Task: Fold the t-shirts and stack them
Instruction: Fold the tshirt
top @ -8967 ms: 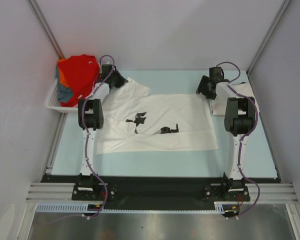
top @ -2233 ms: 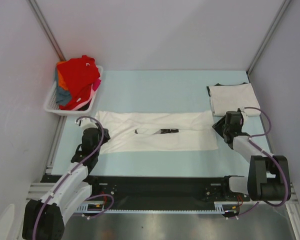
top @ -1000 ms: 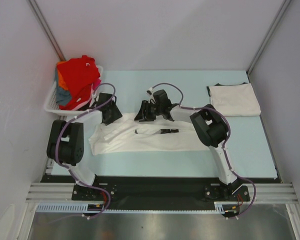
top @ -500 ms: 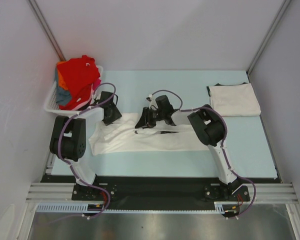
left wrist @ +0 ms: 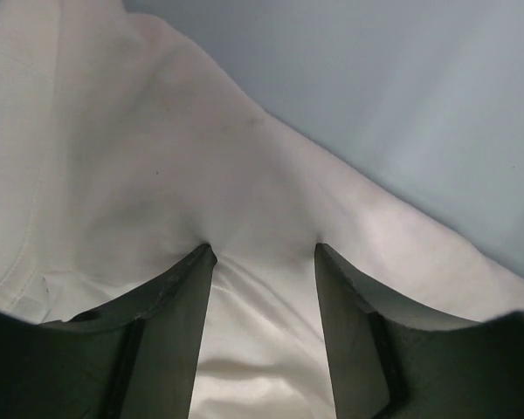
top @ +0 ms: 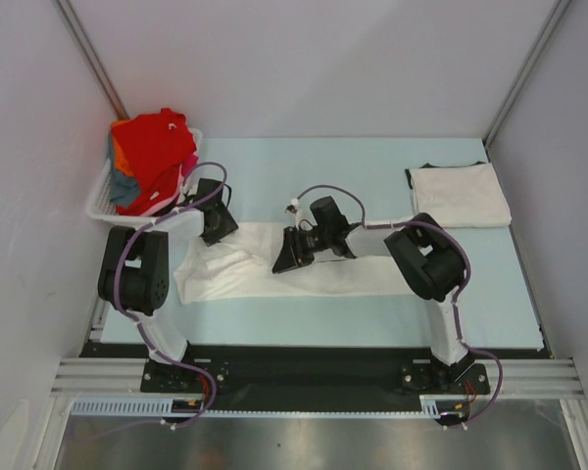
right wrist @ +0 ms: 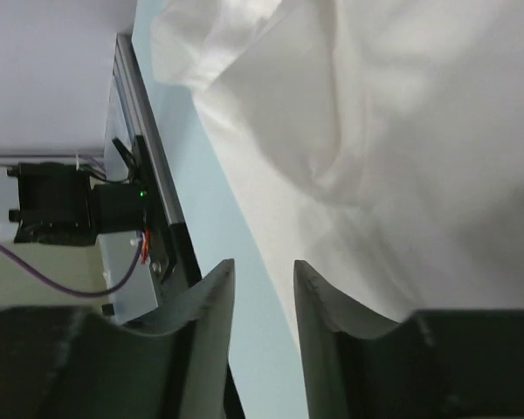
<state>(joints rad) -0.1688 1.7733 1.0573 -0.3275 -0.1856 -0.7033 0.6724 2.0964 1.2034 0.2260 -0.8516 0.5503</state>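
Observation:
A white t-shirt (top: 363, 272) lies as a long folded strip across the middle of the table. My left gripper (top: 219, 231) stands on its far left end. In the left wrist view the left gripper (left wrist: 262, 250) is open, both tips pressed into the white t-shirt (left wrist: 157, 157), and cloth bunches between them. My right gripper (top: 284, 262) hovers over the strip's middle and hides the chest print. In the right wrist view the right gripper (right wrist: 262, 265) is open over bare table, beside the edge of the white t-shirt (right wrist: 402, 131).
A folded off-white t-shirt (top: 459, 194) lies at the back right. The white slatted basket (top: 100, 203) at the back left holds a heap of tees, a red one (top: 155, 142) on top. The table's near rail and an arm base (right wrist: 70, 205) show beyond the shirt's edge.
My right gripper has moved toward the near side, from the strip's far edge to over its middle, and now covers the black print. The left gripper has also moved, and has opened.

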